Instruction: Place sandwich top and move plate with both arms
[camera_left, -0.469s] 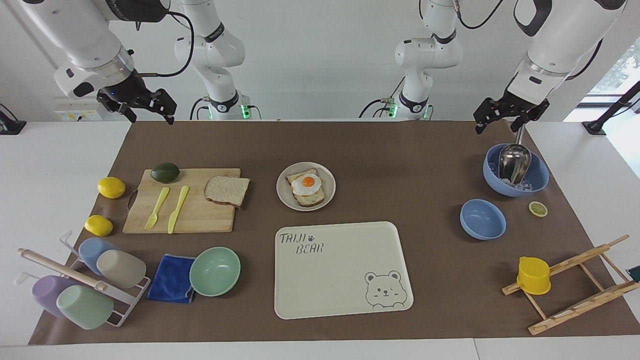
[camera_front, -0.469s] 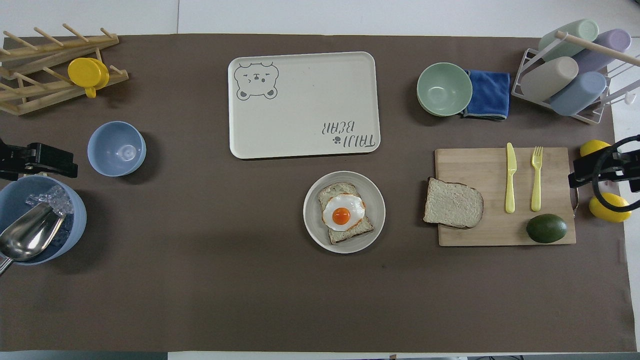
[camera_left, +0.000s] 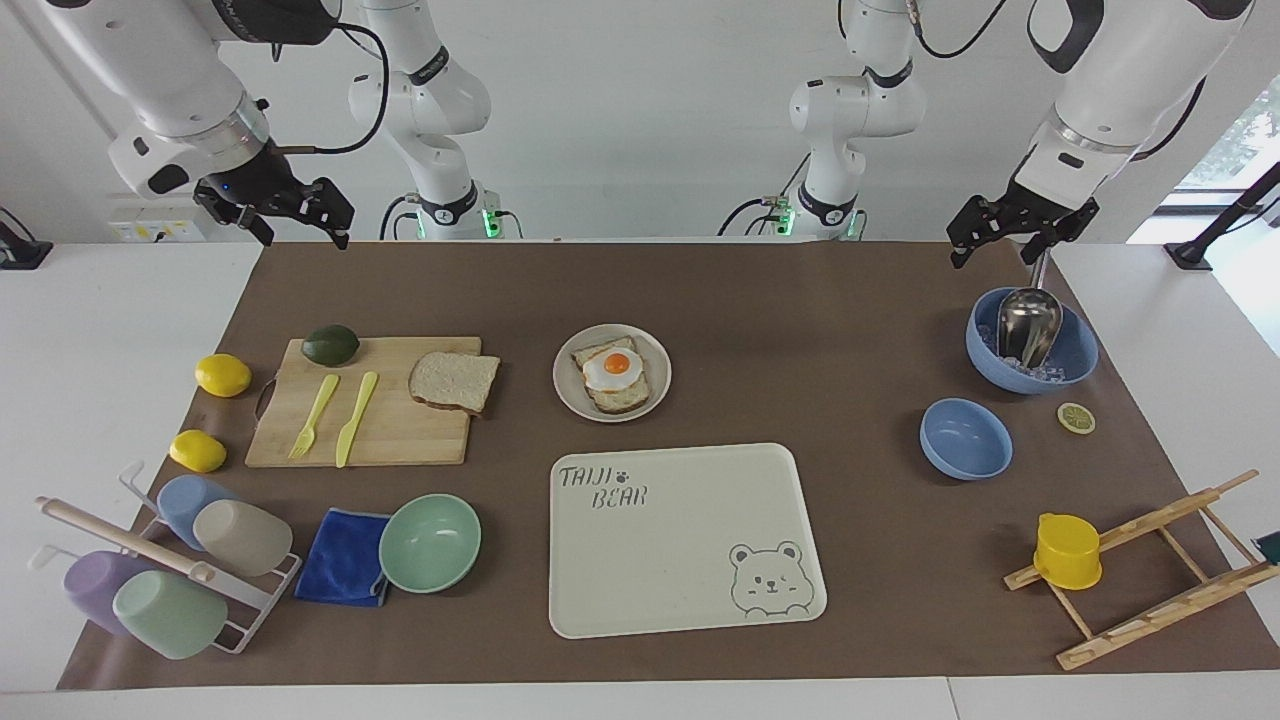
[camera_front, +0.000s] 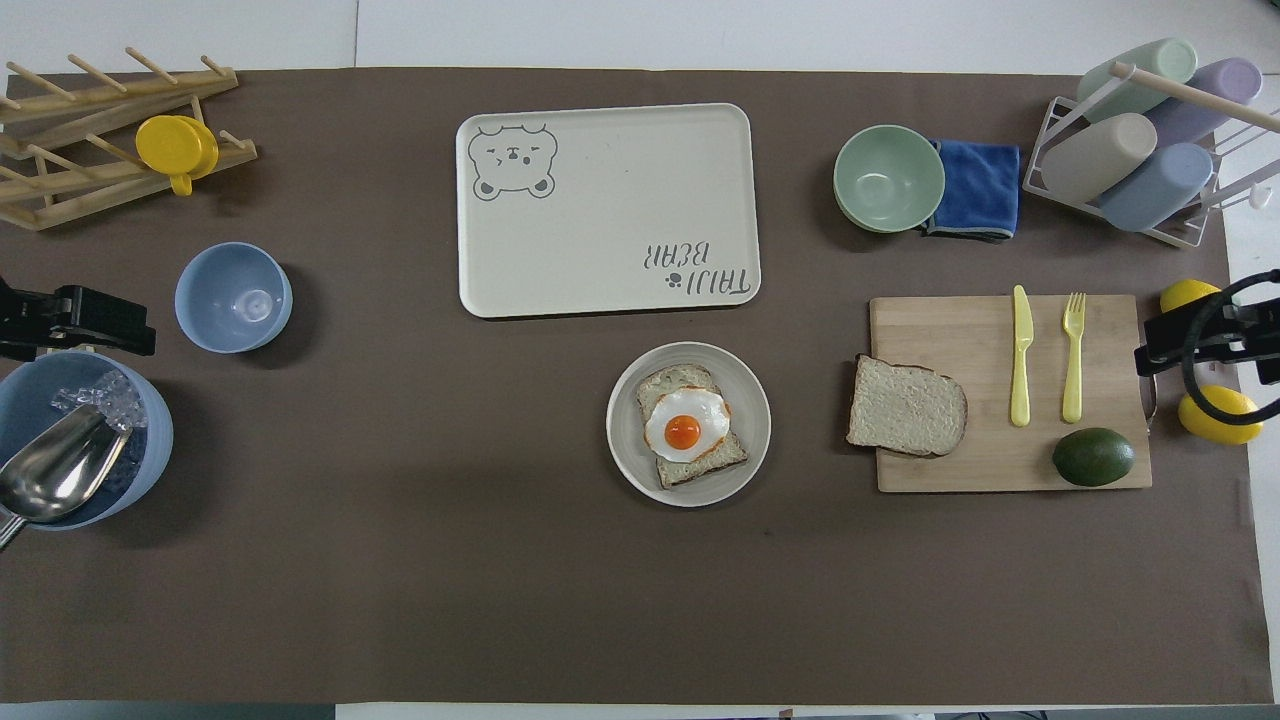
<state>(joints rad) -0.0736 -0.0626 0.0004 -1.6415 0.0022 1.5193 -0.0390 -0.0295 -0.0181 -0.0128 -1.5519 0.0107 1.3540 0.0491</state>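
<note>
Bread (camera_left: 455, 381) lies on the board (camera_left: 390, 440) beside the plate (camera_left: 655, 395). Left gripper (camera_left: 1010, 240) and right gripper (camera_left: 290, 215), both released, hang over the table's left and right sides.

Both large arms (camera_left: 150, 80) had glossy white rounded casings, silver wrist rings, trailing black cables, and black two-finger grippers: right gripper (camera_left: 290, 215), left gripper (camera_left: 1010, 232).

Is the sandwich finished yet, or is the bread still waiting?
Nothing is done yet. The sandwich top lies on the cutting board, apart from the plate, where the egg toast sits uncovered. Both grippers are open, empty and raised: the right gripper and the left gripper. Left to do: put the bread on, then move the plate.
</note>
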